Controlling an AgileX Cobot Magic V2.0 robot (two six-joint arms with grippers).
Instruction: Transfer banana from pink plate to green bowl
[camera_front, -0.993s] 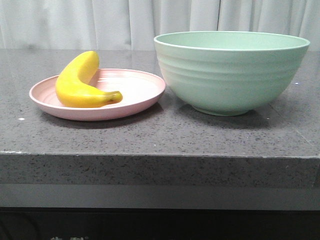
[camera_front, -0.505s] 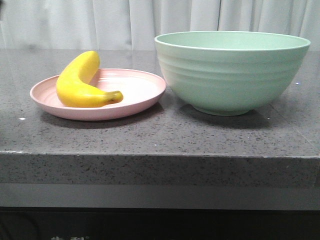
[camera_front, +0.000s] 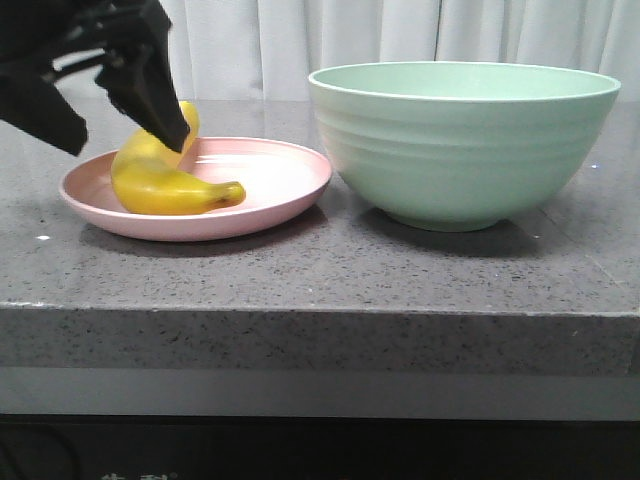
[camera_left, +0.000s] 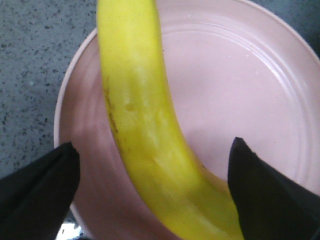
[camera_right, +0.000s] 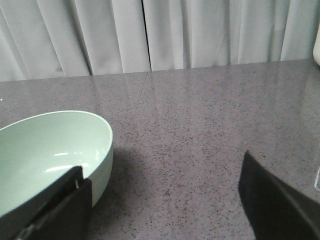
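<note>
The yellow banana (camera_front: 160, 185) lies on the pink plate (camera_front: 270, 190) at the left of the grey counter, stem tip pointing right. The green bowl (camera_front: 460, 140) stands to the right of the plate. My left gripper (camera_front: 125, 115) is open, low over the banana's far end; one black finger (camera_front: 150, 90) covers part of it. In the left wrist view the banana (camera_left: 145, 125) runs between the two spread fingers (camera_left: 35, 185) without touching them, over the plate (camera_left: 235, 85). My right gripper (camera_right: 160, 200) is open and empty over bare counter beside the bowl (camera_right: 50, 150); it is outside the front view.
A white curtain (camera_front: 400, 40) hangs behind the counter. The counter's front edge (camera_front: 320, 315) runs across the front view below the plate and bowl. In the right wrist view grey counter (camera_right: 200, 125) stretches back to the curtain.
My left gripper has come into the front view from the upper left and now sits over the banana. Banana, plate and bowl have not moved.
</note>
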